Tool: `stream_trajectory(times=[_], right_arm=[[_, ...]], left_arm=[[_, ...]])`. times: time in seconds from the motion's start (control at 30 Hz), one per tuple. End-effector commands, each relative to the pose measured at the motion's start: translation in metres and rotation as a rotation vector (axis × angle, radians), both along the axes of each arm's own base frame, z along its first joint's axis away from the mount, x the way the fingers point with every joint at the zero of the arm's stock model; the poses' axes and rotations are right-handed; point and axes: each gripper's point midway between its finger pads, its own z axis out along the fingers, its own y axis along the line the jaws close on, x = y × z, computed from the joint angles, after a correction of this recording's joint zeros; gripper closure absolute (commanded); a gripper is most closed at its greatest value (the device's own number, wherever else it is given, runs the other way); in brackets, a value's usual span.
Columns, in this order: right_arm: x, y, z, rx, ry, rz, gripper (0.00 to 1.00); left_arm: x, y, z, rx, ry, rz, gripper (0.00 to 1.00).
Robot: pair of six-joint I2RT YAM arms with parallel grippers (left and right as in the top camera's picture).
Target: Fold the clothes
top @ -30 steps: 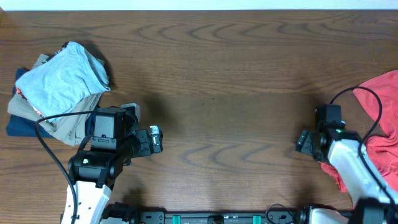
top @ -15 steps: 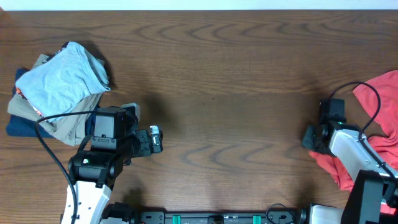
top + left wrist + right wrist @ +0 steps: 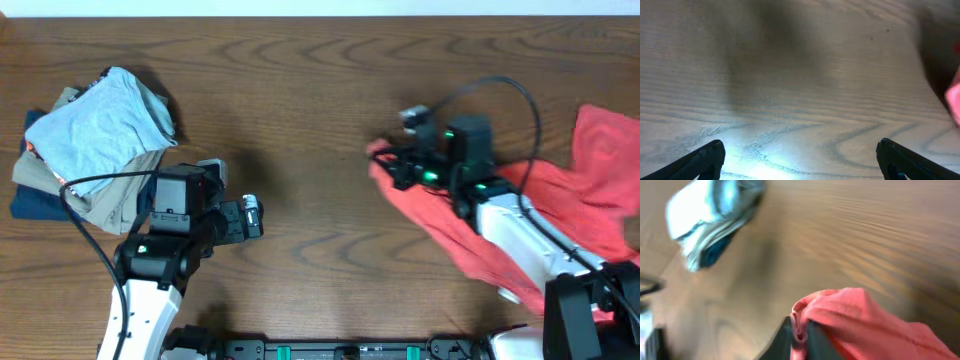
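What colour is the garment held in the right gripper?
Coral red. The T-shirt shows best in the overhead view, with no lettering visible.

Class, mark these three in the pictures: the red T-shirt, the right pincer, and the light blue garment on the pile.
red T-shirt [image 3: 608, 160], overhead view, spread cloth at right.
right pincer [image 3: 800, 331], right wrist view, between its fingertips, shut on the T-shirt.
light blue garment [image 3: 100, 125], overhead view, middle of its top.

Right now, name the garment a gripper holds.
The coral-red cotton T-shirt, pinched in the right gripper; the stack of light blue, khaki and navy garments lies untouched.
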Motion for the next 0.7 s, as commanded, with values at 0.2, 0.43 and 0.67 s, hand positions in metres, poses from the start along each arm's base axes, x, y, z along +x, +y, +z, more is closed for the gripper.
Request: stream_trajectory(times=[0.2, 0.43, 0.67], right_arm=[[-0.002, -0.031, -0.035, -0.238, 0.115, -0.206, 0.01], [-0.015, -0.154, -0.03, -0.49, 0.213, -0.577, 0.01], [-0.061, -0.216, -0.026, -0.567, 0.357, -0.692, 0.01]], left_arm=[[0.009, -0.002, -0.006, -0.006, 0.03, 0.0, 0.02], [0.017, -0.003, -0.003, -0.083, 0.039, 0.128, 0.02], [0.023, -0.017, -0.012, -0.141, 0.081, 0.165, 0.02]])
